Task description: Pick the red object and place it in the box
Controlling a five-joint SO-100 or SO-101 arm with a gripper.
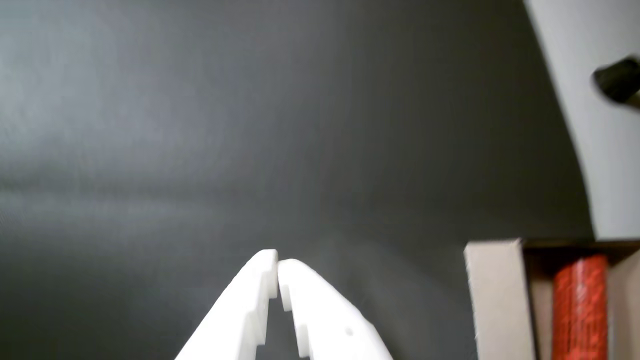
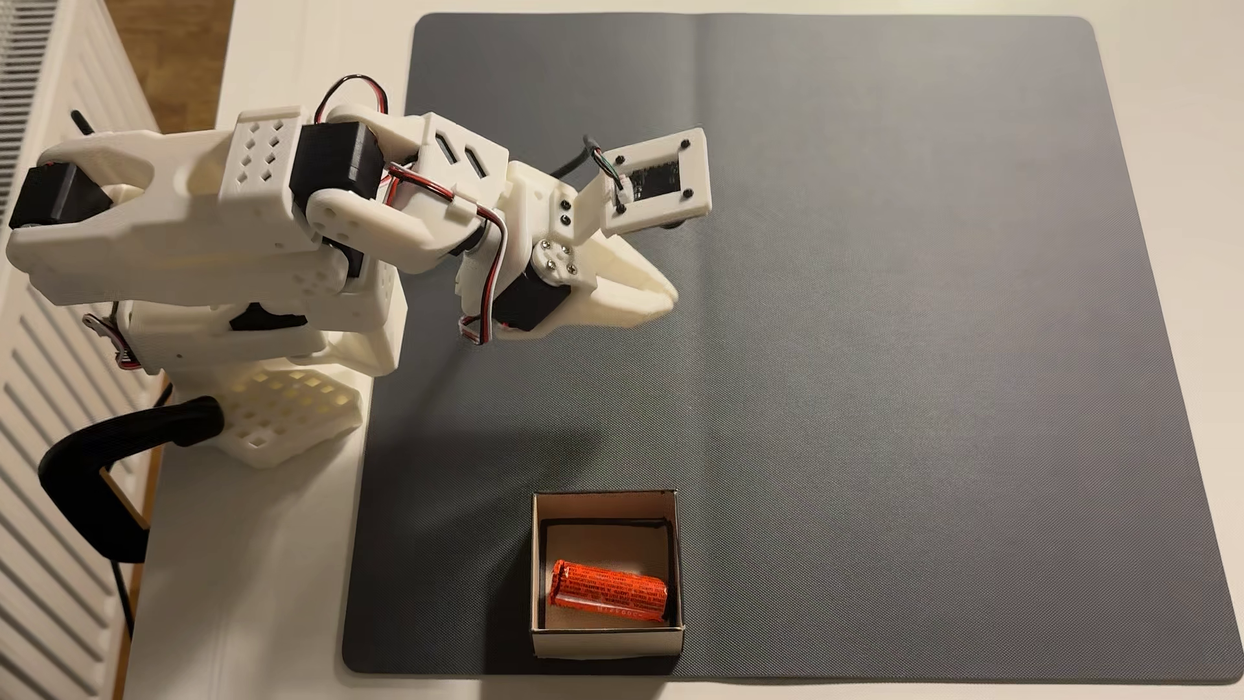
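The red object [image 2: 608, 592] lies on its side on the floor of the box [image 2: 604, 639], near the front wall in the fixed view, its crinkled end to the left and its dark end to the right. In the wrist view the red object [image 1: 580, 307] shows as a ribbed orange-red cylinder between 2 pale walls of the box [image 1: 495, 300]. Judged from how things lie, the placing looks done.

The object is likely light and stiff, with a smooth printed wrapper that could slip a little. The round middle of its body, taken across the width, seems the best place to hold it; the crinkled end looks soft and poor for gripping. It may roll on a flat floor, though the box walls hem it in.

The box is thin cardboard, square and open-topped, with beige walls, a tan floor and dark lining along the inner edges. It sits at the near edge of the dark grey mat [image 2: 875, 303], which has a fine woven texture and rounded corners.

Farther back, the gripper [image 2: 666, 296] hangs above bare mat, well apart from the box. Its white plastic jaws are closed with nothing between them; in the wrist view the gripper [image 1: 277, 265] shows stepped inner edges meeting at the tips. The mat lies on a white table [image 2: 283, 572].
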